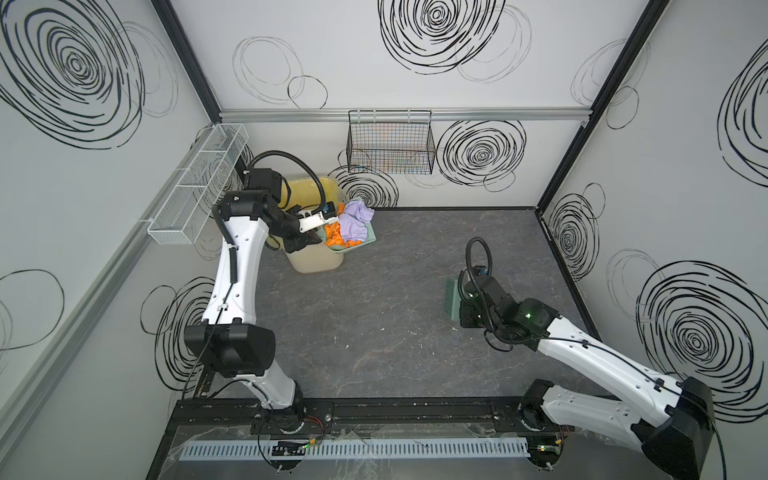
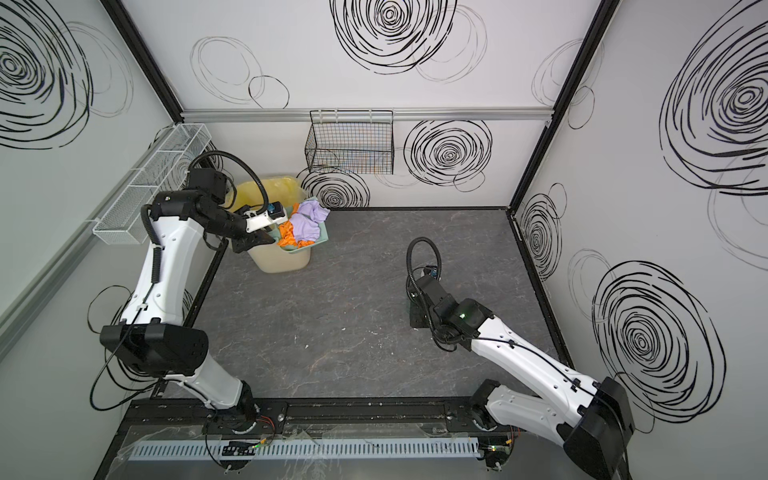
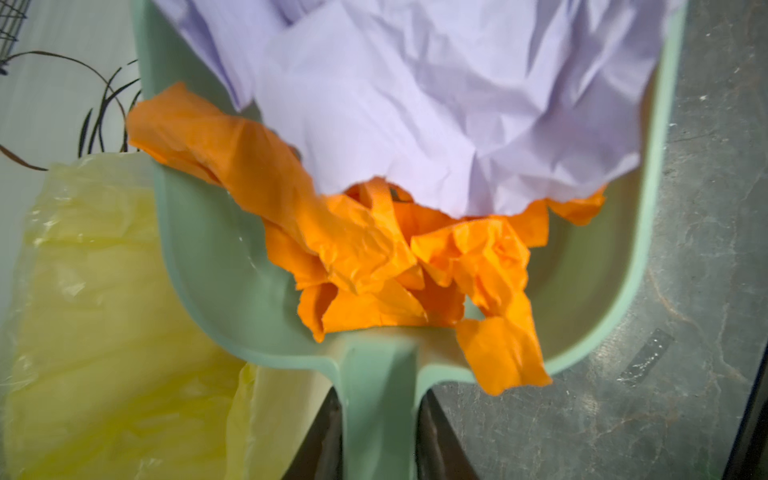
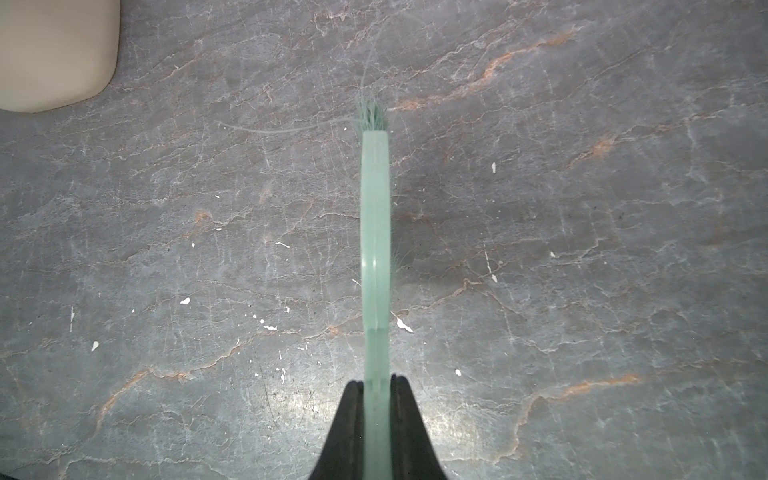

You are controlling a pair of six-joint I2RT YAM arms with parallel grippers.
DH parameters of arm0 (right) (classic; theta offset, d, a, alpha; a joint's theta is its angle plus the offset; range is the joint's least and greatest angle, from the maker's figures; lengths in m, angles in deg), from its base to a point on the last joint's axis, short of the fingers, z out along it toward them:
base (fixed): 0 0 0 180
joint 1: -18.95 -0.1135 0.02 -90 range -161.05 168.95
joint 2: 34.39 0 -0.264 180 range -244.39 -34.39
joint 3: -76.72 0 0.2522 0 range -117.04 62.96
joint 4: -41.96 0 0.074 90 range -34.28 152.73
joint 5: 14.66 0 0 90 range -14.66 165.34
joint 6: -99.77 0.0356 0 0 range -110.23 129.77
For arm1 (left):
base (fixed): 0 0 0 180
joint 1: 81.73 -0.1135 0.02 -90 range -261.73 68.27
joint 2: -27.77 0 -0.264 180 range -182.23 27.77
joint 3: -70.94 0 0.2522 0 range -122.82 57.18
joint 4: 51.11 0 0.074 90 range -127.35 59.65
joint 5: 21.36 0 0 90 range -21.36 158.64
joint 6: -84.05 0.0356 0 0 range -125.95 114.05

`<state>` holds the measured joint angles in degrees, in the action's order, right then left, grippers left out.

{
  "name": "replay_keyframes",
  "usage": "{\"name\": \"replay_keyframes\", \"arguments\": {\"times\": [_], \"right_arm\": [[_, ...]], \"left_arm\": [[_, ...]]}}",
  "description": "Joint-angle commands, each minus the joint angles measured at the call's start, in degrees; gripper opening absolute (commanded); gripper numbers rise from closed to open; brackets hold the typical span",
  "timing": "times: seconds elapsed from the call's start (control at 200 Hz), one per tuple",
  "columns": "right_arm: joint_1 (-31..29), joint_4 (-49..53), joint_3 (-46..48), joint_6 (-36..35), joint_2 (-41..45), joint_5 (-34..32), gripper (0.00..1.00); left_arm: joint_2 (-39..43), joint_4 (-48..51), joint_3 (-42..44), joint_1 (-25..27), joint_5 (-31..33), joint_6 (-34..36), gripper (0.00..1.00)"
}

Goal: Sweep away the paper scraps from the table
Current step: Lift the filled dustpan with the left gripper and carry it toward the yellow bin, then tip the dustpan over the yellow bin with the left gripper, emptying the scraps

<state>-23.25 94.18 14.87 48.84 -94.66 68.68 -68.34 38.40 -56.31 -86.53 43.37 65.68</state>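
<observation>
Between the left fingers point(image 3: 438, 436) sits the flat handle of the mint-green dustpan point(image 3: 199, 257), gripped with one dark finger on each side. The pan is heaped with the paper scraps point(image 3: 374, 257). Crumpled orange pieces lie nearest the handle, one of them hanging over the back rim, and a big lavender wad lies on top toward the open lip. Seen from the wrist, the yellow liner point(image 3: 104, 311) lies under one side of the pan and the grey veined surface point(image 3: 685, 291) under the other. In both top views the loaded pan is raised at the mouth of the beige bin point(image 1: 316, 262) point(image 2: 278, 259), over its right-hand edge, in the far left corner.

The right fingers point(image 4: 343, 436) are clenched on the thin handle of the mint-green brush point(image 4: 376, 232), which runs straight out from them to a tuft of bristles at its far end. In a top view the brush point(image 1: 452, 297) is held low over the right half of the surface, well apart from the bin; whether the bristles touch it I cannot tell. Small white specks point(image 4: 185, 300) are scattered on the surface beneath the brush.
</observation>
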Motion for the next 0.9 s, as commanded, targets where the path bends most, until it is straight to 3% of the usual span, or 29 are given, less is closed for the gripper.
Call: {"name": "replay_keyframes", "arguments": {"times": [0.0,0.22,0.475,0.75,0.896], "right_arm": [[0.27,-1.64,1.02,1.04,0.56,-0.19,0.00],[0.27,-1.64,1.70,1.16,1.29,-0.10,0.00],[0.28,-2.24,2.68,1.27,1.72,0.16,0.00],[0.28,-2.20,3.31,1.45,2.16,0.23,0.00],[0.27,-2.84,4.33,1.80,2.66,0.33,0.00]], "left_arm": [[-1.38,4.59,-3.18,-1.38,0.90,2.20,0.00],[-5.34,4.66,-7.97,-4.63,2.67,3.86,0.00],[-13.81,4.73,-22.49,-11.36,2.69,4.81,0.00],[-23.47,4.17,-36.78,-11.52,14.63,9.35,0.00],[-23.86,-0.50,-36.15,-9.15,23.35,12.87,0.00]]}}
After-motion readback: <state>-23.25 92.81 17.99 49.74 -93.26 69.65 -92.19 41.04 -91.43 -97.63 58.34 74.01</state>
